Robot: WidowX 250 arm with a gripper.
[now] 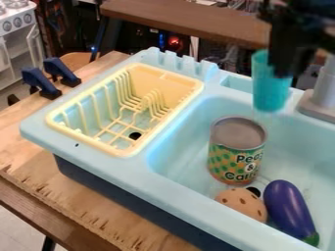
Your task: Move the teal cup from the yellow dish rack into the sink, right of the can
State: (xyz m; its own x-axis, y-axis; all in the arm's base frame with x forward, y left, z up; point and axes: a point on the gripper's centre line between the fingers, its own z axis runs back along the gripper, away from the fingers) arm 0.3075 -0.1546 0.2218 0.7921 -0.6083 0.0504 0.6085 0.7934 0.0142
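Toward 2 o'clock in the view, the end effector [279, 61] hangs pinching a teal cup [269, 88] by its upper part. The cup is raised, wider end up, near the back edge of a pale blue toy sink [167, 166]. A gray faucet [322, 100] stands at the cup's 4 o'clock.

In the basin, at about 7 o'clock from the cup, a can [234, 159] with a peas-and-carrots label stands upright. At the can's 6 o'clock lies a round tan thing with dark spots [241, 203], and at its 5 o'clock a purple eggplant [286, 208], green end toward 5 o'clock. These two lie side by side; a dark drain [254, 191] shows between them and the can.

At the can's 10 o'clock, a yellow dish rack [91, 143] sits in the sink's other part. Farther toward 10 o'clock, two dark blue clamps [51, 78] grip the wooden surface [19, 130]. A white toy stove [16, 24] stands beyond, toward 11 o'clock.
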